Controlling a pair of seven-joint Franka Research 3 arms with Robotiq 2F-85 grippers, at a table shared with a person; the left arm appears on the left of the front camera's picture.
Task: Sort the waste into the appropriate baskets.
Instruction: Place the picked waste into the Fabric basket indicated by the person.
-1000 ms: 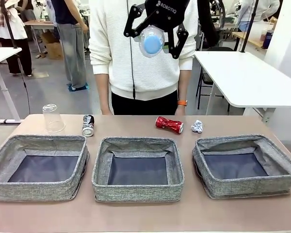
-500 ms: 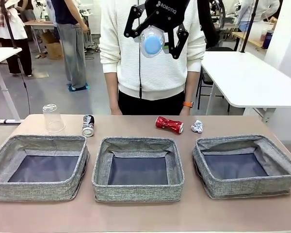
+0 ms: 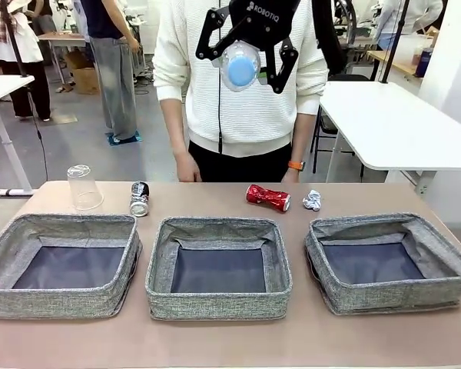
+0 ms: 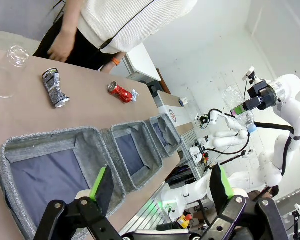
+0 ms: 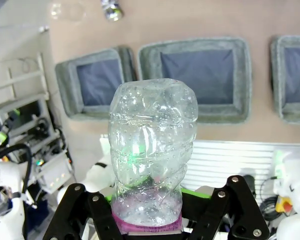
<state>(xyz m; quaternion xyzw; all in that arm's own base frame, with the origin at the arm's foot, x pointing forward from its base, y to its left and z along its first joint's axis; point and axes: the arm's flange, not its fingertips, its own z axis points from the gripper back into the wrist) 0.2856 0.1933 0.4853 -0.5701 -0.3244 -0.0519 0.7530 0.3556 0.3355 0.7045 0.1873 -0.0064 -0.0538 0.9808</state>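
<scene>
The right jaws are clamped on the clear plastic bottle with pinkish label, holding it high, likely for a drop. The three grey woven fabric baskets sit well below them on the worktop. The left jaws stand apart, empty.

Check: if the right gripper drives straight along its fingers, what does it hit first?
Probably the middle basket, around its near wall, with the bottle in the right gripper touching first. Depth unclear: it may land on the table just short.
</scene>
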